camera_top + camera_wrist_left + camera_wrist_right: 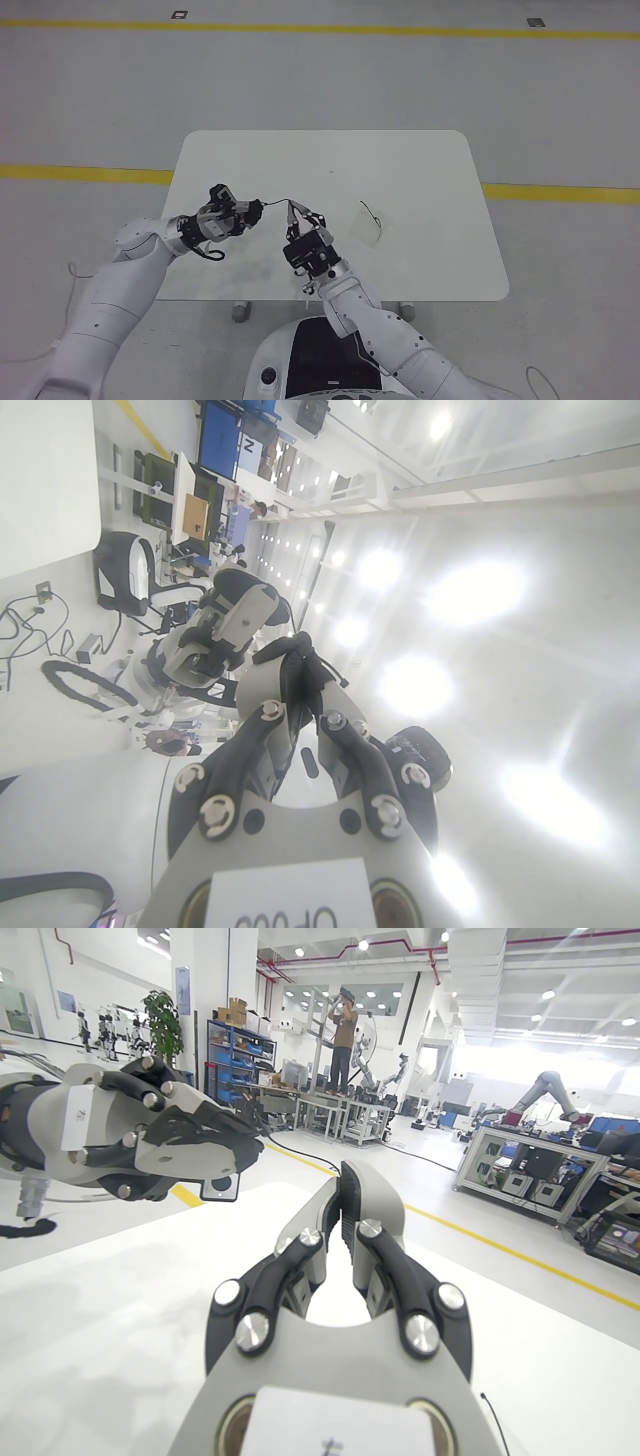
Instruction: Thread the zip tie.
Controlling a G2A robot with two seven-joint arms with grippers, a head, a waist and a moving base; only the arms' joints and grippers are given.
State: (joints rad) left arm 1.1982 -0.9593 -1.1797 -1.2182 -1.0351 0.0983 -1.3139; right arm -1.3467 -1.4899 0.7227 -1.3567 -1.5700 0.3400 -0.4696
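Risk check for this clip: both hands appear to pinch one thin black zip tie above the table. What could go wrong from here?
1. The zip tie spans the small gap between left hand and right hand; being thin, it could slip from either pinch onto the table.
2. The hands sit close, so threading moves might make them collide.
3. A second zip tie lies near the right hand and could get swept aside.

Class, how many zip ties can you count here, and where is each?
2. The held zip tie stretches between the left claw and right claw; the spare zip tie lies on the table, farther right.
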